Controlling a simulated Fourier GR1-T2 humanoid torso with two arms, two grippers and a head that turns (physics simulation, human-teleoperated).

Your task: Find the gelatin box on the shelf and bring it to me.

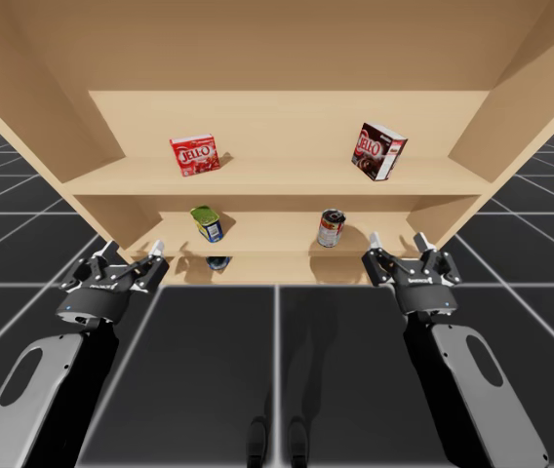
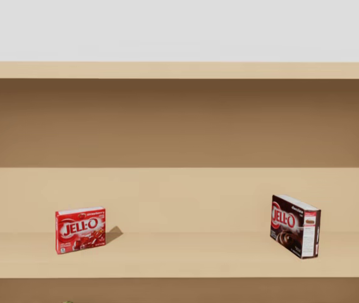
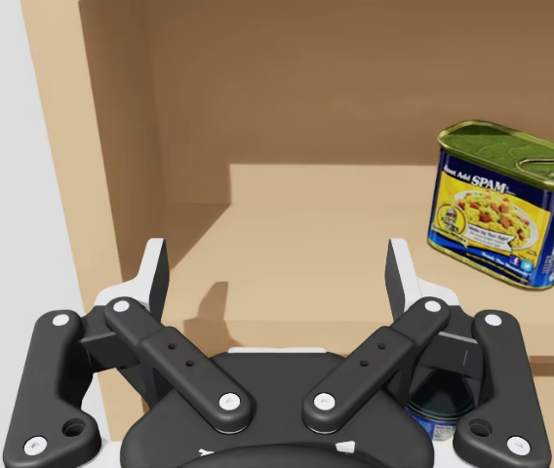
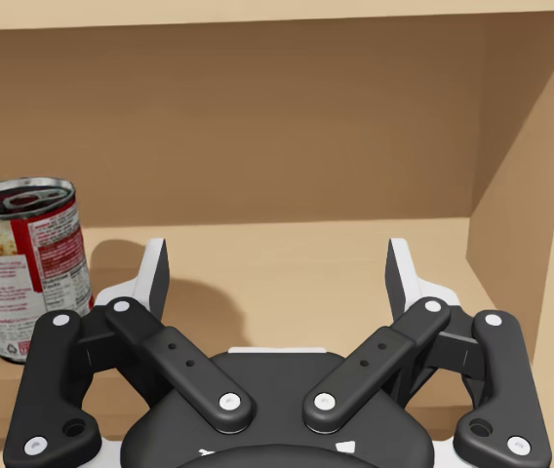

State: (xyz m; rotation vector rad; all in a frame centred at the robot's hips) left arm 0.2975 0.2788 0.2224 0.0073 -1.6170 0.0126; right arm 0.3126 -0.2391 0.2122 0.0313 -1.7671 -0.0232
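Red cardboard, the gelatin box (image 1: 195,154) stands upright on the upper board (image 1: 287,176) of the shelf (image 1: 43,117), face outward, presumably so it can be told from the dark brown box (image 1: 378,150) well apart on the same board. My left hand (image 1: 134,251) and my right hand (image 1: 397,240) both hang wide open, holding nothing, before the lower board (image 1: 267,242), seemingly a ready pose. The gelatin box lies above and beyond my left hand, the nearer of the two.

Red box (image 1: 195,155) and dark box (image 1: 378,150) stand well apart on the upper shelf (image 1: 287,174).
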